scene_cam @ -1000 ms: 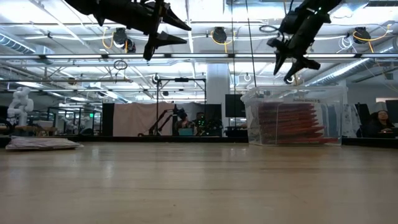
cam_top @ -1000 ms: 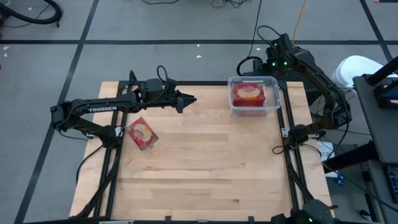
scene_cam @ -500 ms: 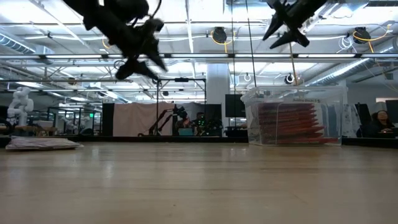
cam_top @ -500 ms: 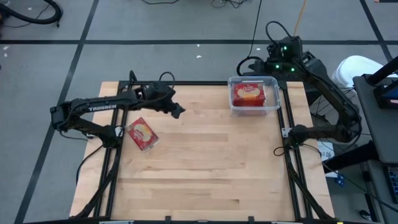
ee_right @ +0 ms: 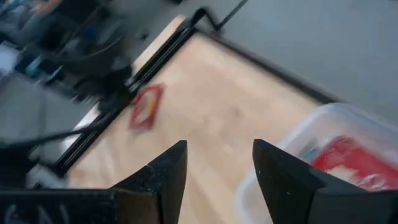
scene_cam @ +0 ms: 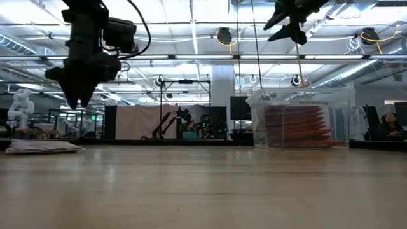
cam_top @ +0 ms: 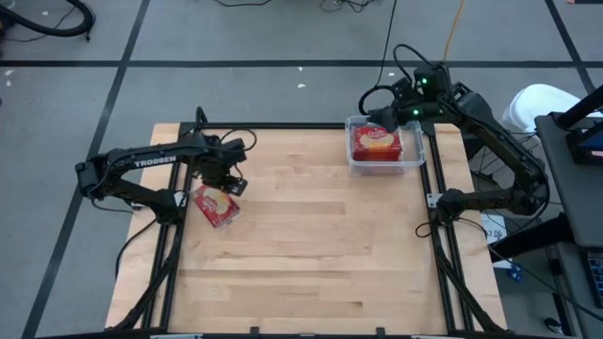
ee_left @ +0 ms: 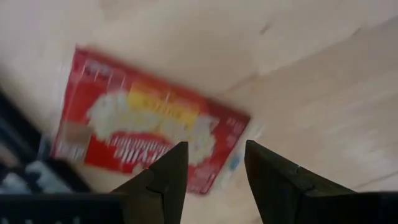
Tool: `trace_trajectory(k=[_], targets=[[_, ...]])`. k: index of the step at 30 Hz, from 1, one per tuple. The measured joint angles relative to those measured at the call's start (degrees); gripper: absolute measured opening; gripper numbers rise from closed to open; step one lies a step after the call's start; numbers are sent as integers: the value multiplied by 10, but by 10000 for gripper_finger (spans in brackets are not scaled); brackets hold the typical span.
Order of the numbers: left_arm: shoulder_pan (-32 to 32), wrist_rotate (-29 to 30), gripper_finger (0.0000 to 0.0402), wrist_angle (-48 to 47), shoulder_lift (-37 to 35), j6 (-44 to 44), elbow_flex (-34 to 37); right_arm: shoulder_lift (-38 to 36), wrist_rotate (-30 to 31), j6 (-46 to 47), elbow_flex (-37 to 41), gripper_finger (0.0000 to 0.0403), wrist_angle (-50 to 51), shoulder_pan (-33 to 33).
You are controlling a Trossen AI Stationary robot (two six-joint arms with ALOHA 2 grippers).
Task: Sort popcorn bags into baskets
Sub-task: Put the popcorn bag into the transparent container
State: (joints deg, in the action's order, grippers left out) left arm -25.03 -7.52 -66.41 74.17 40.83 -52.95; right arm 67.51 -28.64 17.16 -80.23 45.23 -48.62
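Your left gripper (cam_top: 229, 185), fingers released and empty, hangs directly above the lone popcorn bag (cam_top: 215, 203) near the table's (cam_top: 311, 264) left edge. The bag's long axis runs diagonally. Your right gripper (cam_top: 369, 117), also released, waits over the basket (cam_top: 416, 160) at the far right corner.

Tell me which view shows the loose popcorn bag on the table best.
The left wrist view: the popcorn bag shows large in it, printed face up. The high view shows it small below the left gripper; the low view only edge-on; the right wrist view far off.

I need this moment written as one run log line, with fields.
left gripper: open, above loose popcorn bag on table | right gripper: open, empty, above clear tub | tub: holds packets | stage: pick not yet made
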Motion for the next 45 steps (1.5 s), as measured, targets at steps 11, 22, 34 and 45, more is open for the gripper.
trace_trajectory(k=[11, 22, 34, 45], targets=[[62, -1, 161, -9, 0, 33, 0, 0, -62, -45, 0, 174, 106, 6], [82, -1, 161, -6, 0, 99, 35, -15, -60, -89, 0, 173, 121, 83], [138, -20, 161, 26, 1, 205, 104, -15, -58, -89, 0, 173, 66, 129], [162, -14, 161, 151, 1, 223, 178, -15, -19, -64, 0, 173, 41, 129]])
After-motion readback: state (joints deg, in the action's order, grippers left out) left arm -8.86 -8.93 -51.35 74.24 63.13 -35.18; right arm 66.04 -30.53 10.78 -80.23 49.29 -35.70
